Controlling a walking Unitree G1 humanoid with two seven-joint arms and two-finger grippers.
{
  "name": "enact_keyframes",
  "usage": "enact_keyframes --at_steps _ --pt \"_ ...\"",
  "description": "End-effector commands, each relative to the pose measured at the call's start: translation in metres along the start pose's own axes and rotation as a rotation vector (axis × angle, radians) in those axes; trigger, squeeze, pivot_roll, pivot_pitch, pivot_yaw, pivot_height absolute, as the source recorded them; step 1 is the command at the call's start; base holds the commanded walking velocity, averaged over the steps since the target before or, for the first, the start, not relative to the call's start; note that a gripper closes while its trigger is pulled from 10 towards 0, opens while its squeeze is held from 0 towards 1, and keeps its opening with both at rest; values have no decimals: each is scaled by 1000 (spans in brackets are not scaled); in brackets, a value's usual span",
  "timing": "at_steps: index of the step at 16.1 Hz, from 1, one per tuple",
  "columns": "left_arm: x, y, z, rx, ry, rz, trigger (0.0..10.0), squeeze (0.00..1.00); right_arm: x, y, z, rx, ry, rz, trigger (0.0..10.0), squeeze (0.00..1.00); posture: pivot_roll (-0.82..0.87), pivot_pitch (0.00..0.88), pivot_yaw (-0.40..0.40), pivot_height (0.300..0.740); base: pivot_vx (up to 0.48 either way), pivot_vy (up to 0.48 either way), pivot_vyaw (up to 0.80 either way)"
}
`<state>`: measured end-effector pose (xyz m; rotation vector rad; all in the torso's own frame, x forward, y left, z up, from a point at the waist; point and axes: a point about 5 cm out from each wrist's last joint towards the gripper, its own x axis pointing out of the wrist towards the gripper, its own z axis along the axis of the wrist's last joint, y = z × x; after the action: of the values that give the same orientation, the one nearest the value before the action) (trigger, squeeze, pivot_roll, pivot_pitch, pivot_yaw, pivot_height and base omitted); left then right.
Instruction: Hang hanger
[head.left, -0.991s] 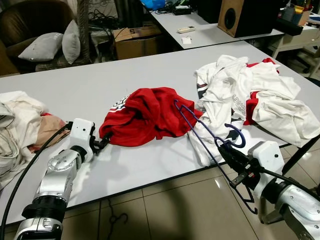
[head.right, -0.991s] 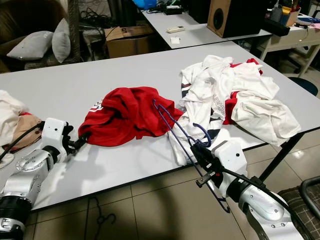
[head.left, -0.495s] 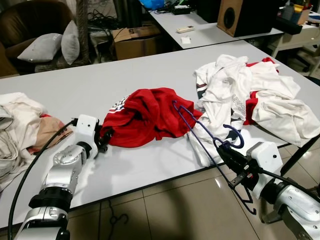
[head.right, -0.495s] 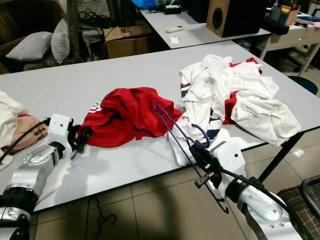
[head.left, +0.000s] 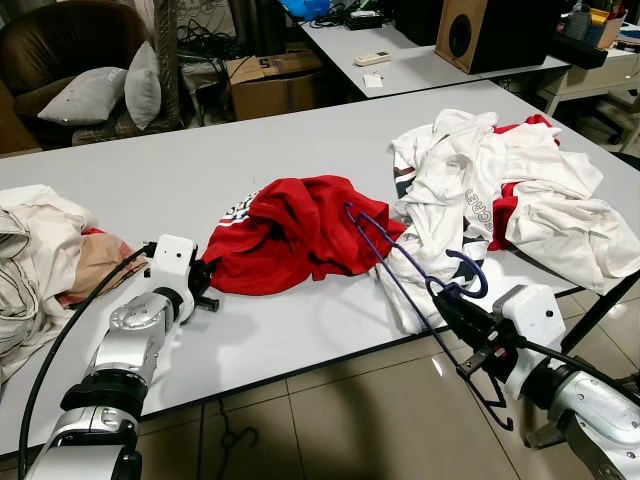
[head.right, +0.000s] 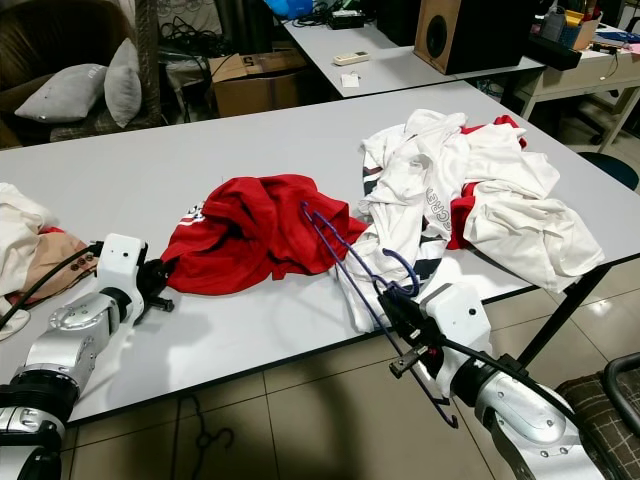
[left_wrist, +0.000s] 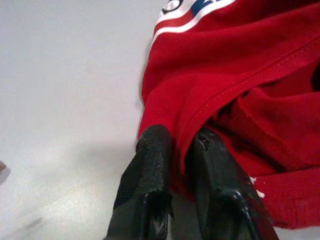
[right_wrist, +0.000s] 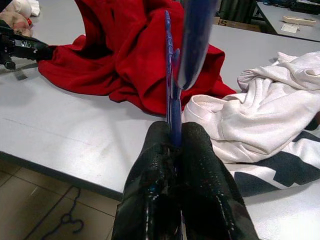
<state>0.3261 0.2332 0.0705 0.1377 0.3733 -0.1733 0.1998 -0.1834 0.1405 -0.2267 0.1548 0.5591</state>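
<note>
Grey table (head.left: 300, 140) under clothing heaps (head.left: 500, 190)

Even indoor light, head views sharp. Soft glare patch on the bench (head.left: 300, 330) near edge and on the floor tiles (head.left: 440, 365). Wrist views softer: left claw (left_wrist: 180, 145) fingers blurred up close, hanger (right_wrist: 192, 45) out of focus.

Soft red cloth shirt (head.left: 290, 230) — smooth matt table (head.left: 180, 170) — thin blue hanger (head.left: 395, 270).
</note>
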Motion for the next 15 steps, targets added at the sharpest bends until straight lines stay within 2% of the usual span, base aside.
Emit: enact_keyframes --at_steps 1,5,6,7,8,9,11,13,14,15 --pt "1 1 7 -17 -29 -6 0 0 0 0 8 -25 -36 13 10000 0 -133 0 93 740 0 0 0" --pt "2 9 27 -46 -117 37 0 0 -2 -2 10 -31 -53 18 10000 0 -128 0 92 740 0 0 0" --pt "2 16 40 -41 -163 73 0 0 -4 -4 12 -27 -67 8 10000 0 -128 0 93 740 0 0 0" --pt "3 24 69 -14 -250 106 0 0 -5 -8 15 -17 -97 -5 10000 0 -122 0 93 740 0 0 0" --pt "3 26 82 2 -292 119 0 0 -5 -9 17 -16 -110 -2 10000 0 -121 0 93 740 0 0 0" --pt "3 29 106 29 -356 129 0 0 -3 -10 21 -18 -133 9 10000 0 -114 0 92 740 0 0 0" --pt "-5 30 185 139 -565 131 0 0 5 -7 44 -5 -254 104 10000 0 -102 0 89 740 0 0 0" --pt "-11 27 211 202 -628 108 0 0 7 -5 54 3 -299 149 10000 0 -99 0 89 740 0 0 0" --pt "-18 22 228 288 -661 85 0 0 8 -3 59 1 -312 180 10000 0 -90 0 89 740 0 0 0" --pt "-21 20 231 312 -672 72 0 0 10 -2 60 6 -313 191 10000 0 -85 0 87 740 0 0 0"
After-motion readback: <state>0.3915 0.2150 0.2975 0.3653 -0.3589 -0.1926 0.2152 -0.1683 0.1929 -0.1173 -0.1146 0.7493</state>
